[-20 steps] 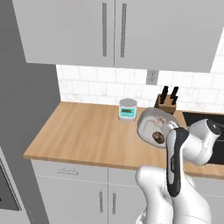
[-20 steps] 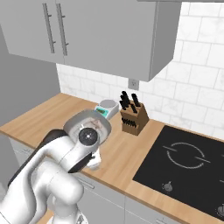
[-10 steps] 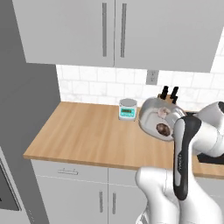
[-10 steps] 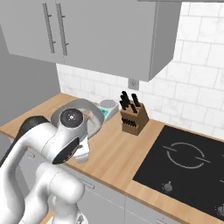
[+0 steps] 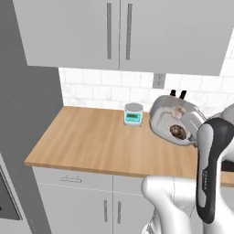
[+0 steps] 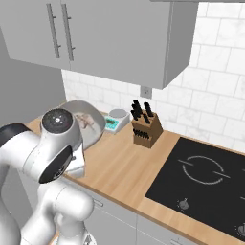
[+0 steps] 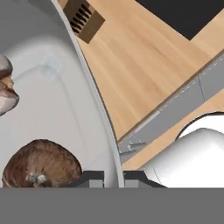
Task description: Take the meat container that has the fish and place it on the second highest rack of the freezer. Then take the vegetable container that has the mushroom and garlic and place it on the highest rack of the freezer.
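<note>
The vegetable container (image 5: 176, 121) is a shallow, pale grey tray with a rounded rim and a glossy inner surface. It is raised above the wooden surface (image 5: 96, 141) and held roughly level, and its open face shows in the left base view. Inside it lie the mushroom (image 5: 178, 131), a rounded dark brown lump near the lower wall, and the garlic (image 5: 178, 111), a pale whitish-pink bulb higher up. In the hand view the mushroom (image 7: 41, 162) sits close to the rim, with the garlic (image 7: 8, 89) at the left edge of the frame.

The gripper (image 7: 112, 179) is closed on the rim of the vegetable container (image 7: 98, 109): one dark fingertip stands inside the wall, the other outside, with the rim between them.

The arm is folded high. In the left base view its dark-banded forearm (image 5: 210, 173) rises at the right of the frame, with the wrist bent toward the container. In the right base view the large white joint (image 6: 57, 143) stands in front of the container (image 6: 91, 122), hiding most of it.

On the surface, a small scale (image 5: 133, 114) with a teal display stands near the tiled wall, just left of the container. A wooden knife block (image 6: 146, 129) stands further right, beside the black cooktop (image 6: 201, 177).
</note>
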Controlling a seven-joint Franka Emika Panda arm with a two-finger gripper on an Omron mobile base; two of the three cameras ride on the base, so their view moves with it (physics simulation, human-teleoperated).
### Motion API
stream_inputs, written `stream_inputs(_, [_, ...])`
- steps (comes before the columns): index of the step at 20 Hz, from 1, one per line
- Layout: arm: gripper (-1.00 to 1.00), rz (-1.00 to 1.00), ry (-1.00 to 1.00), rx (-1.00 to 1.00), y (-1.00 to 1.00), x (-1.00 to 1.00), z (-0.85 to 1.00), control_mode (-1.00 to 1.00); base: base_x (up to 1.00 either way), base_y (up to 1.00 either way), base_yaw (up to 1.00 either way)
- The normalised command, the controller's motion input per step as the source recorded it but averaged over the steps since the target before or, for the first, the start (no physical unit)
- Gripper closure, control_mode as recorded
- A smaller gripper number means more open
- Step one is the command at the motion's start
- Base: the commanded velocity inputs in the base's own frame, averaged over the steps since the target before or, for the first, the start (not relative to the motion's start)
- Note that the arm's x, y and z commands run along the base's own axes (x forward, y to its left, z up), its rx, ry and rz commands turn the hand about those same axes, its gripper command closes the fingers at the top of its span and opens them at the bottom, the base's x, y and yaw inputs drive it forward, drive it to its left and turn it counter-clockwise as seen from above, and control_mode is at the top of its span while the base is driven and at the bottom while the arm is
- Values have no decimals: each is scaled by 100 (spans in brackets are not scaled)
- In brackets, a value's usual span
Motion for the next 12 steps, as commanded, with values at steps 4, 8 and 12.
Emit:
stream_inputs(4, [100, -1, 0, 0, 10, -59, 55, -100, 0, 0, 0])
stream_inputs(8, [100, 0, -6, 0, 6, -86, 32, -100, 0, 0, 0])
stream_inputs(12, [100, 0, -5, 0, 3, -50, 13, 100, -24, 20, 0])
